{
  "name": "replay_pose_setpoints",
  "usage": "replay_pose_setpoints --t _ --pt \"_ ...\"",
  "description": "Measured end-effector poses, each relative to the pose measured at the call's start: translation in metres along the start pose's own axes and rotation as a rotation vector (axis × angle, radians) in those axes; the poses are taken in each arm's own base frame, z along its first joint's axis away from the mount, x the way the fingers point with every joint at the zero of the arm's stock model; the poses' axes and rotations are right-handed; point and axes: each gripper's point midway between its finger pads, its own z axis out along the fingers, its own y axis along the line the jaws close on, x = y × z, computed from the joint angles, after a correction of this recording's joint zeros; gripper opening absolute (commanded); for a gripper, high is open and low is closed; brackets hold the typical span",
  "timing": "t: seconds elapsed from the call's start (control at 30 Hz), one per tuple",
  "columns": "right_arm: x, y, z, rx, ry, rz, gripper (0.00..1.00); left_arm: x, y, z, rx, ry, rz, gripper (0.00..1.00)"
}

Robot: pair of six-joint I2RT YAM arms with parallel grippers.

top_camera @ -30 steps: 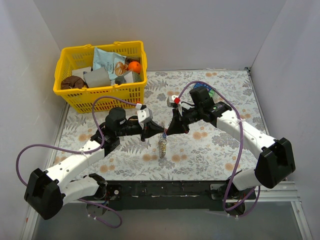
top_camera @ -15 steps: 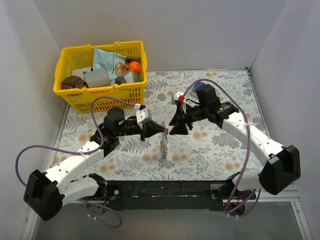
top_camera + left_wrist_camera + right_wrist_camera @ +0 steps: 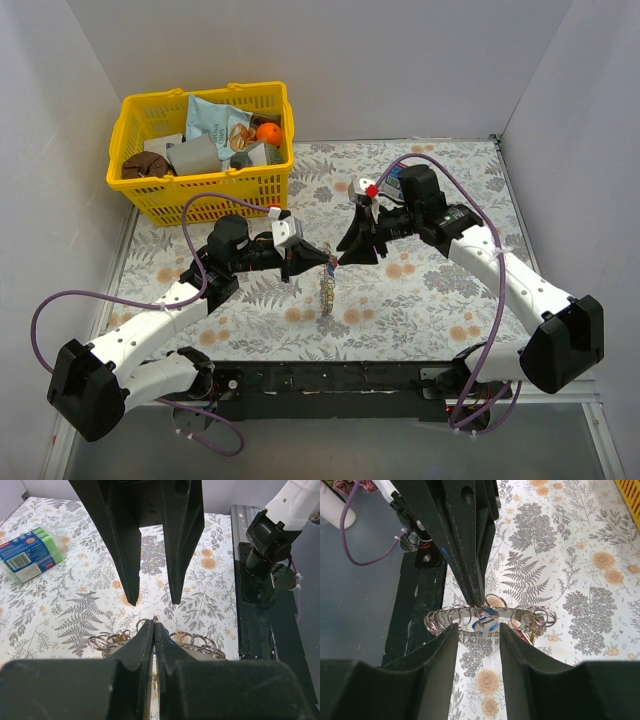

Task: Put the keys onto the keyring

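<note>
Top external view shows your two arms meeting over the middle of the flowered desk [image 3: 430,300], with the keyring [image 3: 325,290] hanging edge-on below the tip of the left gripper [image 3: 322,262] and the right gripper [image 3: 346,256] just beside it. In the left wrist view your left fingers [image 3: 148,630] are pressed together on the top of the hoop, pinching its thin metal. A cluster of small split rings spills out on either side of them. In the right wrist view your right fingers [image 3: 440,645] stand spread, one to each side of the hoop's near stretch, and nothing is clamped between them. The keys [image 3: 485,624] seem to hang from the hoop already. A blue head shows just under the pinch point and something red and yellowish sits among the small rings further along, but they are too small to count. By this look most of the threading is done, and the open right fingers suggest a key has just been let go. No loose key shows on the desk, though the arms hide part of it. What seems left is to confirm every key sits fully on the hoop and then set it down. The blue-green packet [image 3: 32,552] and the yellow basket [image 3: 200,198] lie well apart from the work.
</note>
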Motion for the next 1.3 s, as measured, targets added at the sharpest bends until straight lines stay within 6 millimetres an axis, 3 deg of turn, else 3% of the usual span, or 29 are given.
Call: replay_pose_setpoints --t 0.17,0.47,0.67,0.9,1.3 --pt "0.003 0.002 0.003 -0.036 -0.002 0.024 0.37 0.0 0.0 0.0 0.0 -0.002 -0.001 0.0" --pt "0.008 0.001 0.008 -0.054 0.008 0.051 0.37 -0.001 -0.001 0.0 0.003 -0.002 -0.008 0.0" --pt "0.011 0.0 0.012 -0.063 0.012 0.057 0.31 -0.001 -0.001 0.0 0.004 -0.002 -0.009 0.0" --pt "0.016 0.001 0.018 -0.082 0.016 0.071 0.01 -0.001 -0.001 0.0 0.006 -0.002 -0.009 0.0" --pt "0.018 0.002 0.019 -0.09 0.018 0.085 0.01 -0.002 -0.002 -0.001 0.005 -0.005 -0.006 0.0"
